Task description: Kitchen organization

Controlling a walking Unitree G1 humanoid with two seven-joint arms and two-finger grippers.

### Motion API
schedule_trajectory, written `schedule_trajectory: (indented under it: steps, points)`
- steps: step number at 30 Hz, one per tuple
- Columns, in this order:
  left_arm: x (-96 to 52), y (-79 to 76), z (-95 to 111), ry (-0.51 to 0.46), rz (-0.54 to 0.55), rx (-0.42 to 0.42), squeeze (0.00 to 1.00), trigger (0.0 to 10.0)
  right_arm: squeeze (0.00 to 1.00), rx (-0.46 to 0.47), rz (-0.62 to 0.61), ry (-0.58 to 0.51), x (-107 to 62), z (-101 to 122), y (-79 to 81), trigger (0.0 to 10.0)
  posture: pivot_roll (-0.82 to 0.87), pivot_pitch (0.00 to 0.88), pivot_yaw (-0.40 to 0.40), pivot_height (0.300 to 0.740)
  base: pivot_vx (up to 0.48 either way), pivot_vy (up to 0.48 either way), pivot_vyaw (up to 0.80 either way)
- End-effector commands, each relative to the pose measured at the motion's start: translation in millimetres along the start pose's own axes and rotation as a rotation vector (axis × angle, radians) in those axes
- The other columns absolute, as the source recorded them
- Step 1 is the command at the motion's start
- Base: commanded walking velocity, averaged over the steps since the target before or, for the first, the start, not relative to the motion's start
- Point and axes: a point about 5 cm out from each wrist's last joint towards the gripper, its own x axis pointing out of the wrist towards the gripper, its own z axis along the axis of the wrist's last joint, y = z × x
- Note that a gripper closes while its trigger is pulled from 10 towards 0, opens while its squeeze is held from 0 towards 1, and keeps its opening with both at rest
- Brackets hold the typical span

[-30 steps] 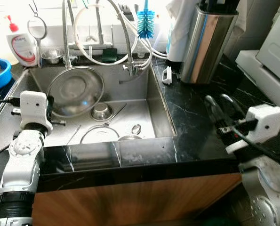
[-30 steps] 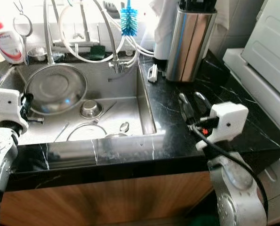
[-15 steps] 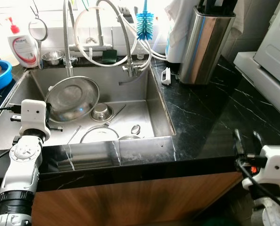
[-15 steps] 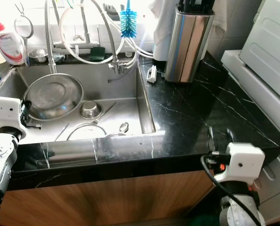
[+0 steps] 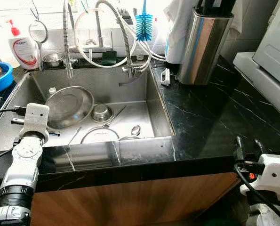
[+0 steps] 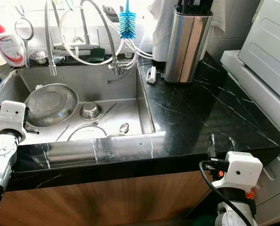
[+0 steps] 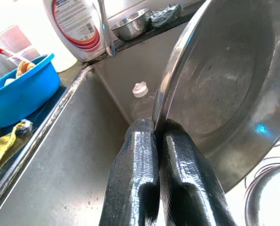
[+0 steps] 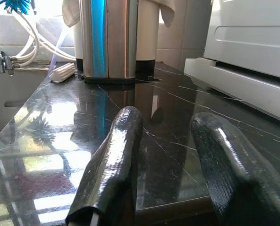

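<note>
Rim-only pinch: your left gripper (image 7: 156,141) clamps the steel bowl (image 5: 69,106) edge; it may slip. Right gripper (image 8: 170,165) open, empty.

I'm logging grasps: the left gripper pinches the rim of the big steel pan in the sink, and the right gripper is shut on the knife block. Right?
Not quite. The right gripper is open and holds nothing, low at the counter's front edge, well short of the knife block; the right wrist view shows this. The left gripper does pinch the rim of the big steel pan in the sink.

Steel pan (image 6: 50,103) in sink (image 6: 144,101), right claw (image 6: 220,141) by counter edge.
</note>
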Motion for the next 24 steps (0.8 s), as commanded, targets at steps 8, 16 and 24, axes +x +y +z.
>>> schedule_trajectory:
  steps: [8, 16, 24]
  points:
    - [5.5, -0.5, 8.9, -0.025, -0.032, 0.037, 1.00, 10.0, 0.00, -0.006, -0.003, 0.009, 0.9, -3.3, 0.7, 10.0, 0.02, 0.000, 0.010, 0.740, 0.000, 0.000, 0.00]
    - [5.0, -4.3, 7.9, -0.021, -0.050, 0.034, 1.00, 10.0, 0.00, -0.009, -0.003, 0.015, 1.0, -4.2, 0.0, 10.0, 0.02, 0.000, 0.011, 0.740, 0.000, 0.000, 0.00]
    - [7.3, -12.5, 10.2, -0.012, -0.175, 0.026, 1.00, 10.0, 0.00, -0.002, 0.007, 0.035, 3.0, -6.7, -1.2, 10.0, 0.03, 0.001, 0.010, 0.740, 0.000, 0.000, 0.00]
